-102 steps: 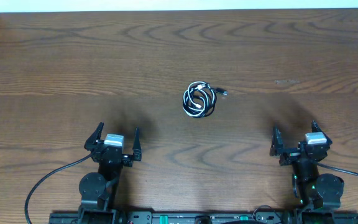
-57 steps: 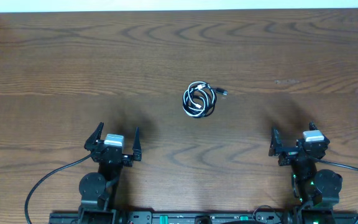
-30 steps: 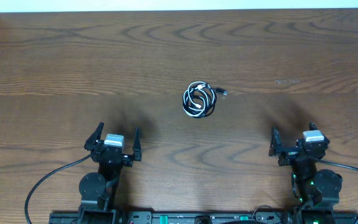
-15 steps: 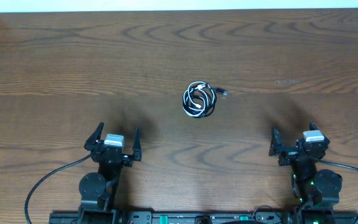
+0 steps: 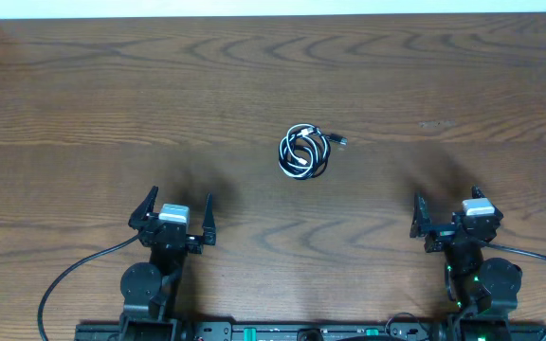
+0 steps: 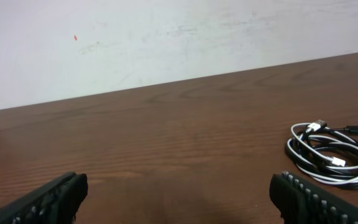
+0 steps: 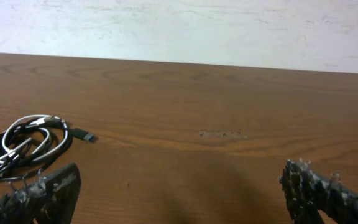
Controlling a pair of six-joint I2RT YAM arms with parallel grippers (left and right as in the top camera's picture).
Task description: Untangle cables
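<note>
- The table (image 5: pixel 112 95) stretches wide on every side of the cables; its far edge meets a white wall (image 6: pixel 166 37).
- The left gripper (image 5: pixel 179 199) and right gripper (image 5: pixel 447 197) sit low at the near edge, pointing forward — jaws spread wide, empty.
- The cables (image 5: pixel 303 152) lie coiled together at mid-table — well apart from both.

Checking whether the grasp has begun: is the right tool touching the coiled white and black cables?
Apart. The overhead view shows bare wooden table between the right tool and the coiled white and black cables.
</note>
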